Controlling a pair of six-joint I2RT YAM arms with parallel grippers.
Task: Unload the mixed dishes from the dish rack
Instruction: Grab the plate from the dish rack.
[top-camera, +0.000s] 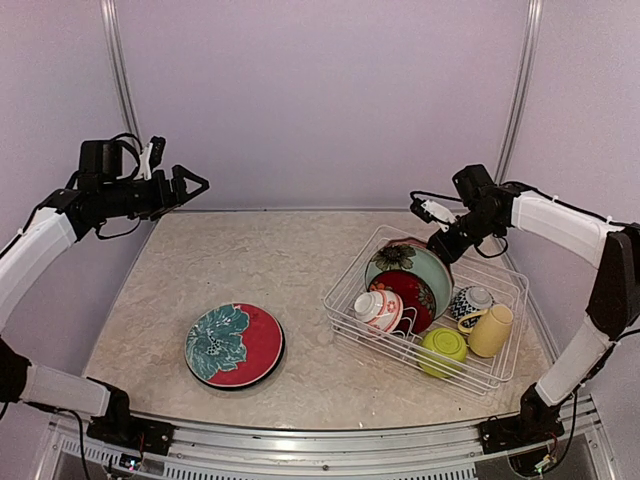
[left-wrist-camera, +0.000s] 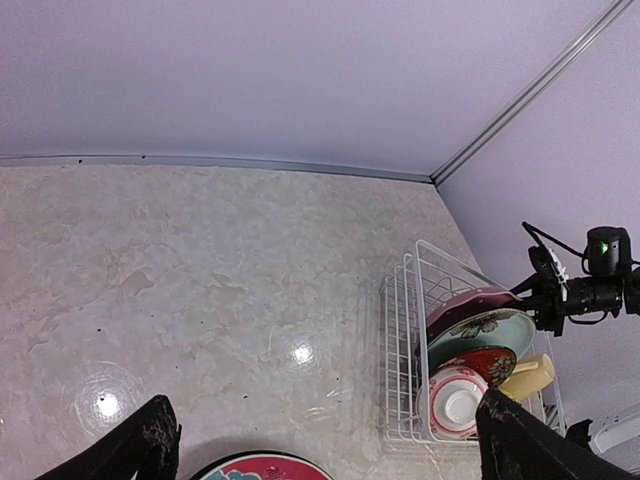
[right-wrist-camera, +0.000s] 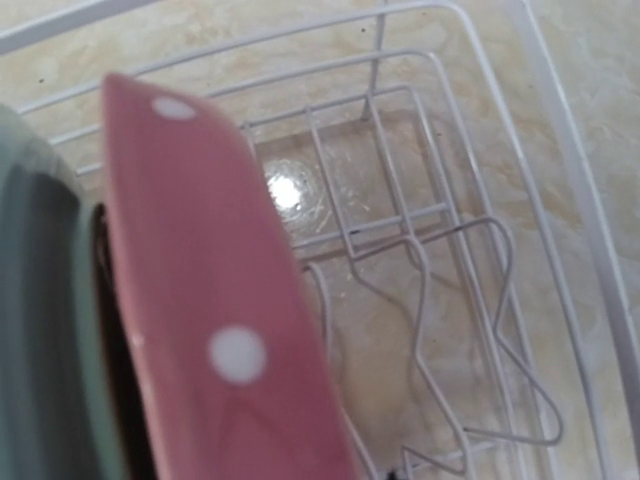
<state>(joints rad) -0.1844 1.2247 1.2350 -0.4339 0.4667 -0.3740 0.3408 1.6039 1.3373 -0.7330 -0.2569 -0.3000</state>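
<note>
The white wire dish rack (top-camera: 340, 322) stands at the right and holds upright plates: a dark red white-dotted one (right-wrist-camera: 210, 300) at the back, a pale teal one (top-camera: 425, 265) and a red floral one (top-camera: 410, 295). A red-white bowl (top-camera: 378, 308), a blue-white bowl (top-camera: 470, 302), a lime green bowl (top-camera: 442, 347) and a pale yellow mug (top-camera: 491, 330) are in it too. My right gripper (top-camera: 445, 240) hangs at the dotted plate's top edge; its fingers are hidden. My left gripper (top-camera: 195, 183) is open, high at the left.
A red-and-teal floral plate (top-camera: 234, 345) lies flat on the marble table, left of the rack. Lilac walls close the back and both sides. The rack's far end behind the dotted plate shows bare wire prongs (right-wrist-camera: 440, 215).
</note>
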